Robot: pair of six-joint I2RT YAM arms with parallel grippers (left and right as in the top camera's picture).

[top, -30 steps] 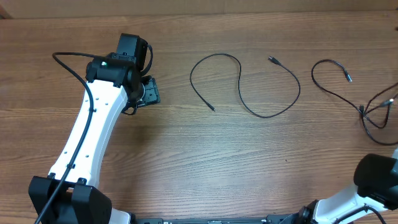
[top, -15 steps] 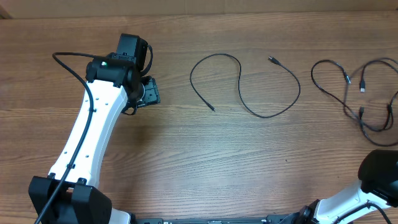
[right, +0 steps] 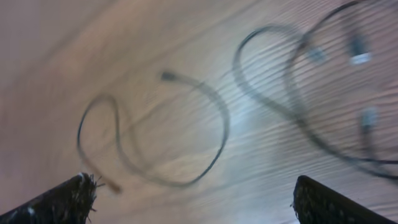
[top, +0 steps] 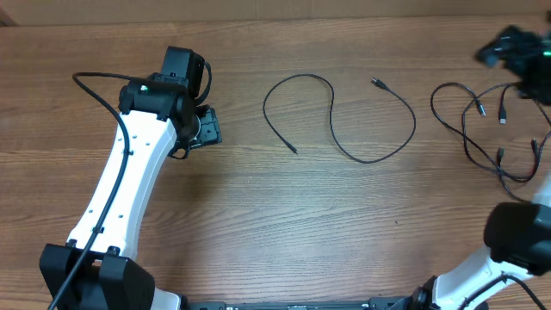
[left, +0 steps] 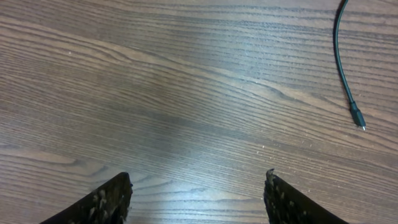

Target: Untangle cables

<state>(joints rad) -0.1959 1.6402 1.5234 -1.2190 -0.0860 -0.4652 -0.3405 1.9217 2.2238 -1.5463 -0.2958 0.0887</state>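
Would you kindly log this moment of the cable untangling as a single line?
left gripper: open, empty | right gripper: open, empty, by tangled thin black cables | single thin black cable: laid out mid-table

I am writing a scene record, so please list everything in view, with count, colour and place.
separate cable: one, black, open curves at the table's middle
tangled cables: count unclear, black, overlapping loops at the right edge
table: one, brown wood, under everything
left arm: one, white and black, left side
left gripper: one, black, open and empty, over bare wood
right arm: one, white and black, lower right
right gripper: one, black, open and empty, far right, near the tangle
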